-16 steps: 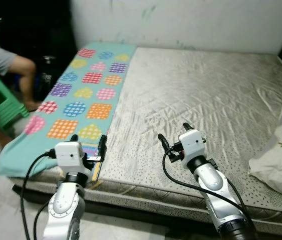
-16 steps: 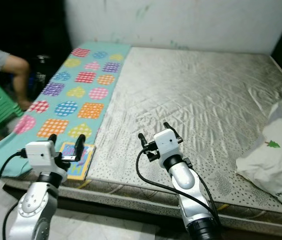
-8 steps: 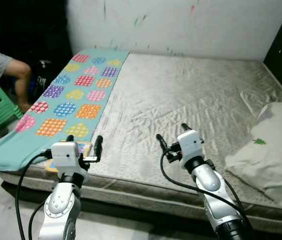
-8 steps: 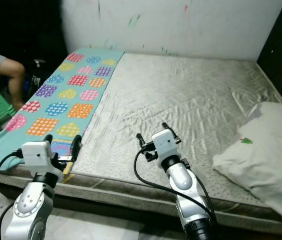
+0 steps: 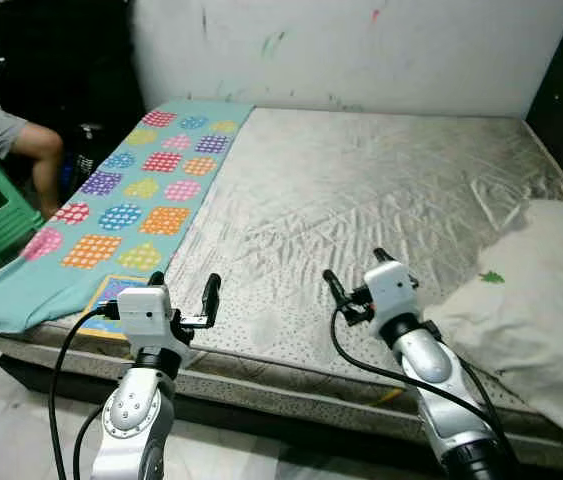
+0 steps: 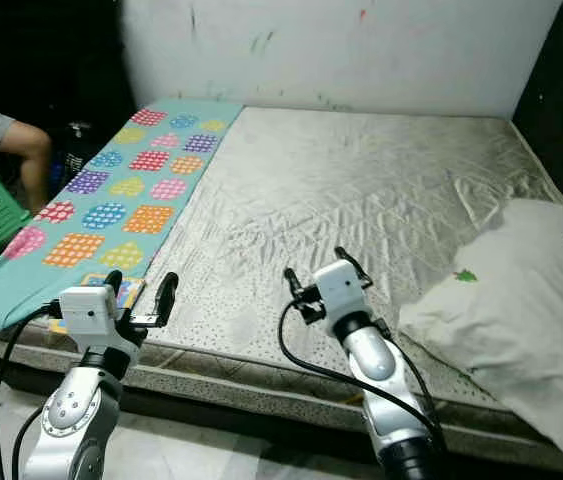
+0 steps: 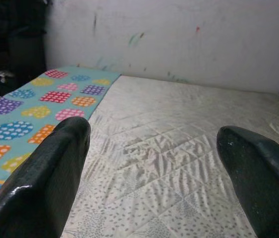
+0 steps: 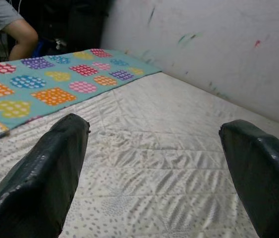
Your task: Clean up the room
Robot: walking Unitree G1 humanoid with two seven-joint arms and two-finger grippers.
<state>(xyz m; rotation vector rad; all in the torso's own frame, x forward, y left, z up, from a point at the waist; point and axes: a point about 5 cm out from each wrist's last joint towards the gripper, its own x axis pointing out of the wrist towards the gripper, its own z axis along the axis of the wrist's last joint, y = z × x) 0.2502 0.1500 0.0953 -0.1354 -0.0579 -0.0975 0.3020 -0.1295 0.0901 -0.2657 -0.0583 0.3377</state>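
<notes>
Bed with bare grey quilted mattress: teal patterned blanket left, white pillow right, both untidied; left gripper and right gripper spread apart, empty.

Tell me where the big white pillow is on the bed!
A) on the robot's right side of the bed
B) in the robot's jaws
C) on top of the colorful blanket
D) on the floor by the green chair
A: the white pillow lies on the robot's right side of the mattress, far from the colorful blanket.
</notes>
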